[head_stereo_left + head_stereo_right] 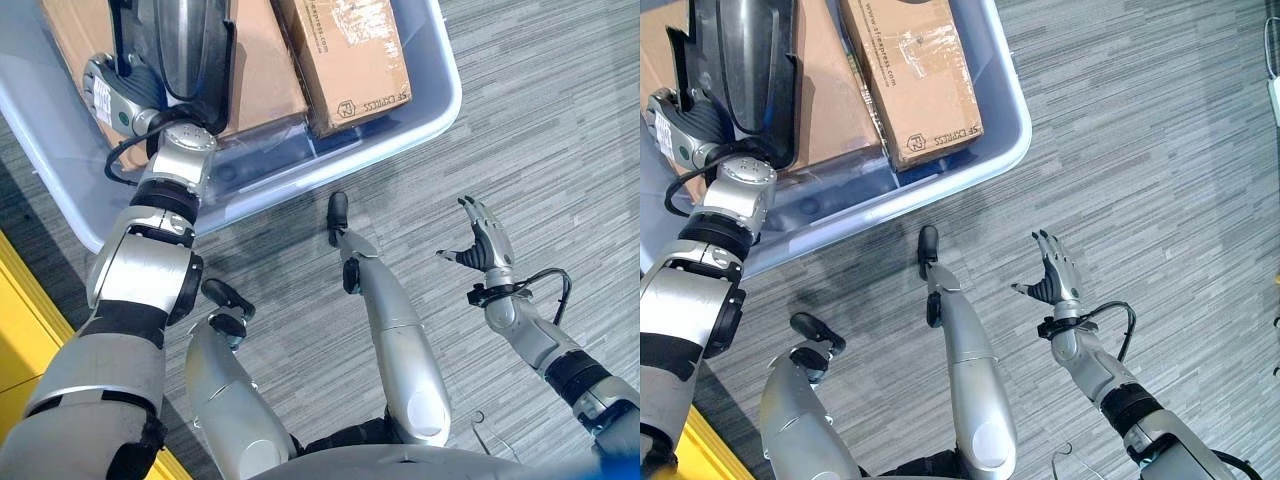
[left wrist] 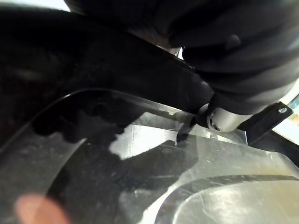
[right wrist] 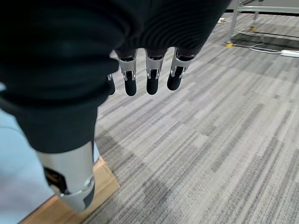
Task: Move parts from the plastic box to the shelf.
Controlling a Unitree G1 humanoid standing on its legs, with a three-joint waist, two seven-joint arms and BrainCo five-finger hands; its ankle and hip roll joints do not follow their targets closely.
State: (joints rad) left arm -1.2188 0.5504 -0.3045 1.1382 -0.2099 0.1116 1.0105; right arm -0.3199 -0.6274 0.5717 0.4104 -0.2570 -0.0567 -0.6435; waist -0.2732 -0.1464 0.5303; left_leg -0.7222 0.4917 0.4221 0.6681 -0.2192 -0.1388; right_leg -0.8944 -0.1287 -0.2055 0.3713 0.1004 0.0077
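Left eye view: left hand [image 1: 120, 100] on dark part [image 1: 185, 45] in plastic box [image 1: 440, 100], grip unreadable; right hand [image 1: 485, 240] open, idle; risks snagging cardboard box [image 1: 345, 55] if lifted crooked.

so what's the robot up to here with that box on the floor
The robot is leaning over a light blue plastic box on the carpet. Its left arm reaches in, where a large black part is over a cardboard box; whether the left hand grips it can't be seen. The right hand hangs open over bare floor, holding nothing.
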